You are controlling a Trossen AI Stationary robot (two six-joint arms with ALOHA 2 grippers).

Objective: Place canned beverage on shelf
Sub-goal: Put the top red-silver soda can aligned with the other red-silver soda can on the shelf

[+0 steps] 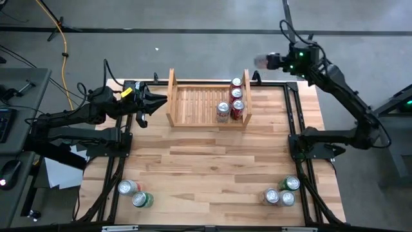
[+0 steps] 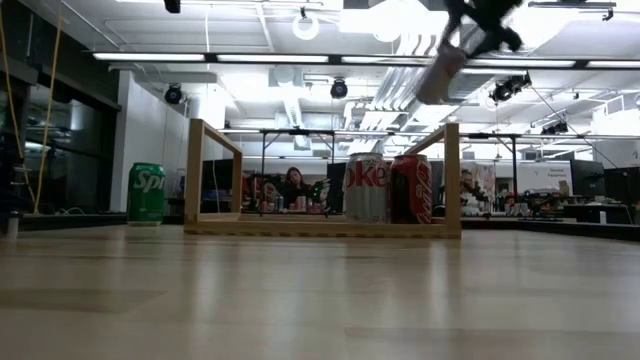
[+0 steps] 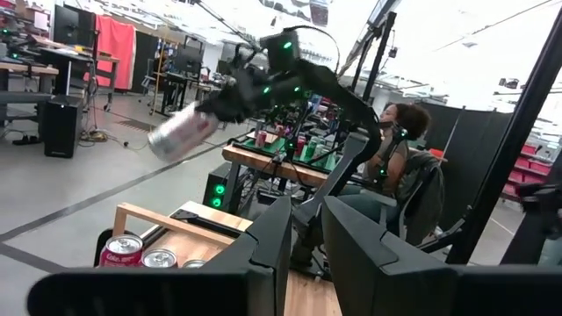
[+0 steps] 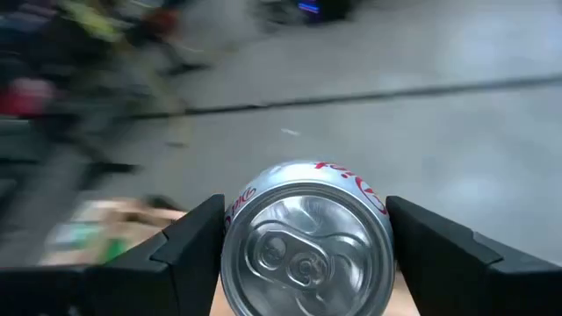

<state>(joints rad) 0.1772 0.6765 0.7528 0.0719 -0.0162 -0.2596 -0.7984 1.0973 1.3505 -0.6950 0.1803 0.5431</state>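
So the silver can (image 4: 305, 250) is getting held up in the air past the shelf's (image 1: 207, 98) far right corner, clamped between the right gripper's (image 4: 303, 241) fingers, which are sitting wide around it. Four cans (image 1: 233, 102) are standing inside the shelf's right end. The left gripper (image 1: 149, 103) is hanging just left of the shelf, nearly closed, holding nothing.

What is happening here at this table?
The right claw holds a silver can in the air just past the far edge of the table, near the shelf. Four cans already stand at the shelf's right end. The left claw waits beside the shelf's left board.
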